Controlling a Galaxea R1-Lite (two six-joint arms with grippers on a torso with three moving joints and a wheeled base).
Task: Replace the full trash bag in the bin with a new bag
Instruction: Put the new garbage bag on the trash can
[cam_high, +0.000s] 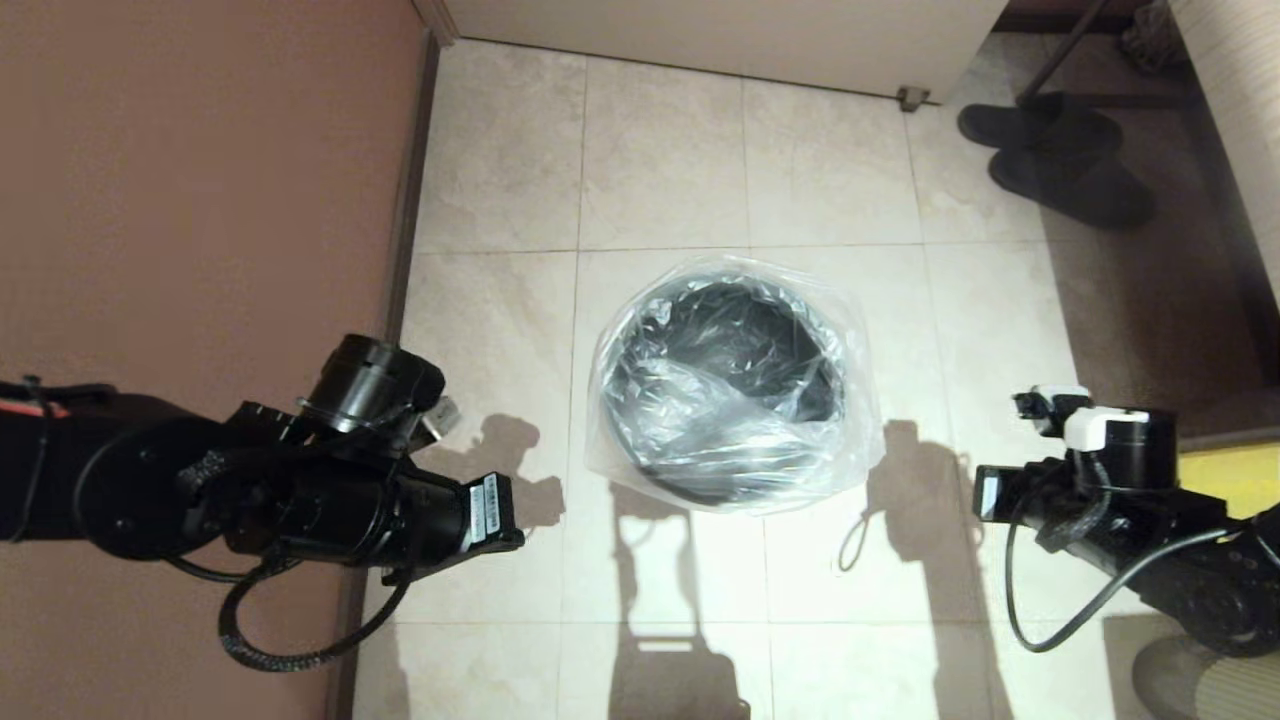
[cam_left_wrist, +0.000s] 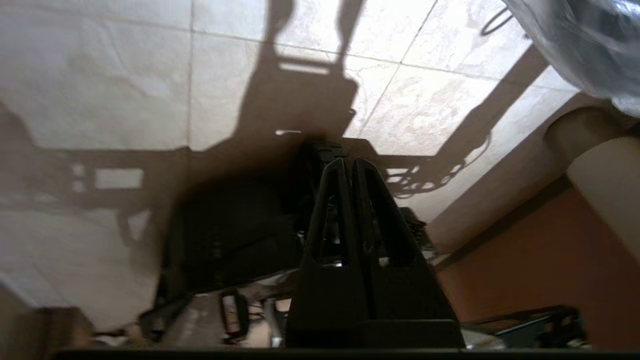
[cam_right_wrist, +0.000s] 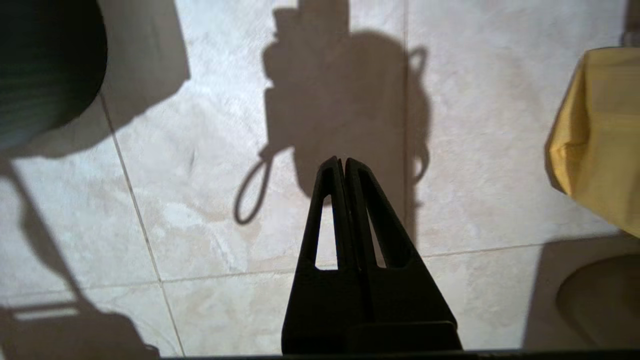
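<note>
floor (cam_high: 680, 150): pale beige stone-look tiles with thin grout lines, smooth and slightly glossy, crossed by hard-edged shadows of the arms.
wall (cam_high: 200, 180): flat matte reddish-brown surface running along the nine o'clock side of the head view, meeting the tiles at a dark skirting.
bin (cam_high: 725, 390): round dark cylinder at the centre of the head view, standing on the tiles; dark interior visible through the plastic.
new bag (cam_high: 850, 330): thin, clear, crinkly film draped over the bin's mouth and hanging outside its rim, glinting in folds; bare floor rings it on every side.
left gripper (cam_left_wrist: 348, 165): black tapered fingers pressed together, holding nothing; the arm sits at eight o'clock of the bin, well apart from it, near the wall.
right gripper (cam_right_wrist: 340, 164): black tapered fingers pressed together, holding nothing, over bare tile; the arm sits at four o'clock of the bin, well apart.
yellow bag (cam_right_wrist: 600, 140): opaque, softly creased, at three o'clock in the right wrist view.
slippers (cam_high: 1060, 160): dark soft pair at one o'clock.
</note>
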